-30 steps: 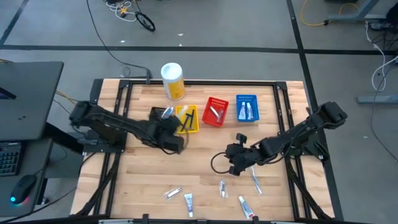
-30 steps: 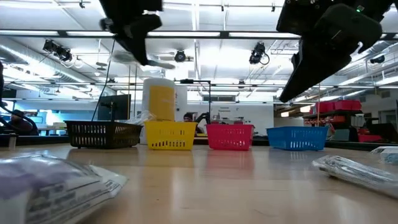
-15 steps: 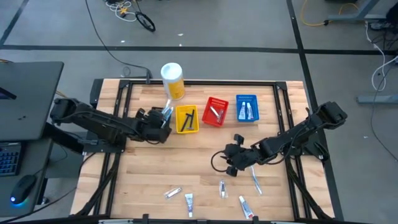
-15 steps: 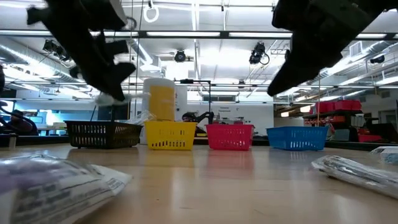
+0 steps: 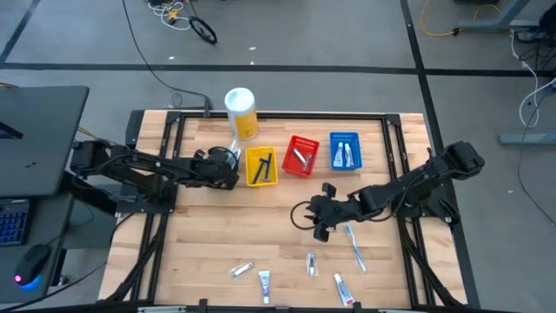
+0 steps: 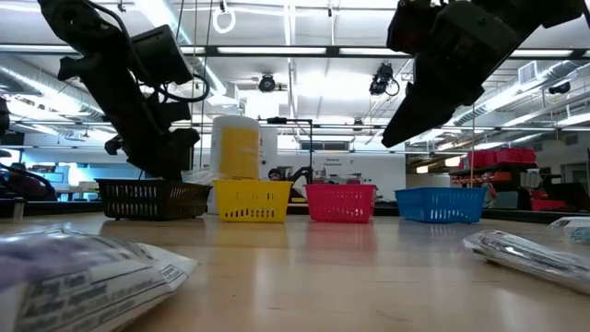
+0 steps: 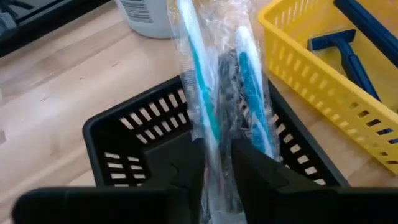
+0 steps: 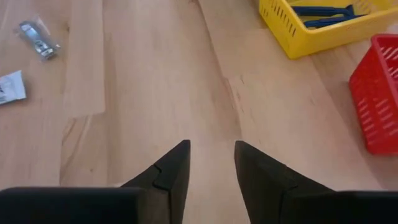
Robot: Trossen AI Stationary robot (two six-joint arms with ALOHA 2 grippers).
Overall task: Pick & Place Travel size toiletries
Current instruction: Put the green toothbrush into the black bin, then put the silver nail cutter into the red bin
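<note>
Both wrapped toothbrushes (image 7: 214, 93) now over black basket (image 7: 118, 134).

Grey floor (image 5: 347, 43) — loose cables (image 5: 182, 17), ceiling strip lights (image 6: 295, 51), dark desk (image 5: 35, 139)

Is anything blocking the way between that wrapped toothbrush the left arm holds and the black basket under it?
Nothing visible. The left gripper holds the toothbrush pack right over the black basket, whose open top shows nothing across it.

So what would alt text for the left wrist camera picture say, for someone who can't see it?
The left gripper is opening around a clear packet of toothbrushes, holding it over a black basket. A yellow basket beside it holds blue razors, all on a wooden table.
</note>
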